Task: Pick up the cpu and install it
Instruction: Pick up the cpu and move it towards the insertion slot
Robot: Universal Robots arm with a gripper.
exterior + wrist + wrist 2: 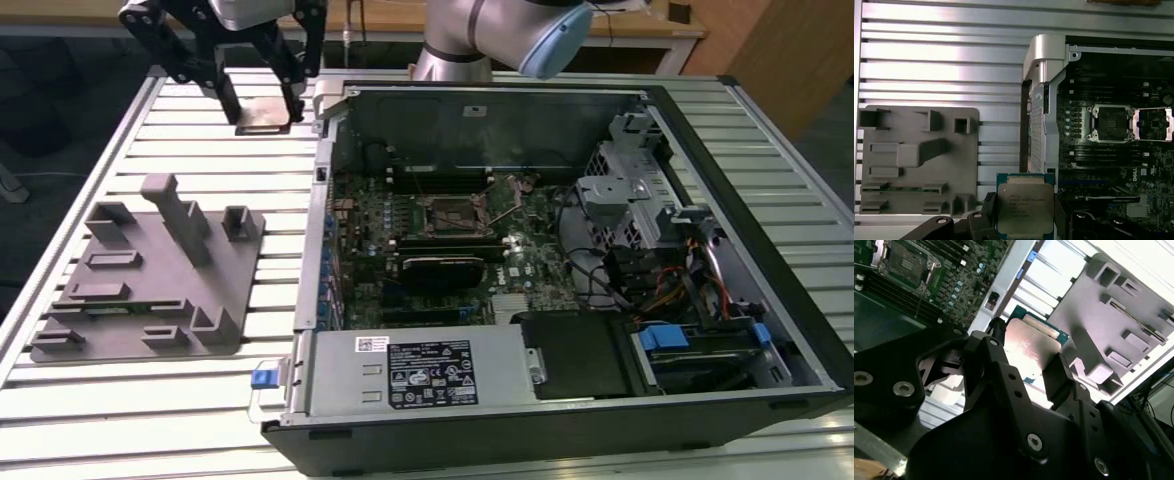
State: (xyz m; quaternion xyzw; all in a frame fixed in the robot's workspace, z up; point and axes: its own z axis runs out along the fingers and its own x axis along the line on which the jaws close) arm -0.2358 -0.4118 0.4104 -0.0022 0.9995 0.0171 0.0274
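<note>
Gripper (263, 112) clamped on the cpu (1025, 207) by two opposite edges, silver top facing the first wrist camera, in the air over the slatted table (120, 150) just outside the computer case (534, 125). I judge pickup done and the transfer in hand; installing calls for squaring the chip over the open socket (1112, 122), then lowering gently

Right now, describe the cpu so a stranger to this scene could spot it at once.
Find the open black computer case on the slatted metal table; the black gripper hangs just outside its wall, above the table. Held in it is the cpu: a small flat silver-topped square chip with a thin rim, unlike the metal-framed socket fixed on the motherboard.
</note>
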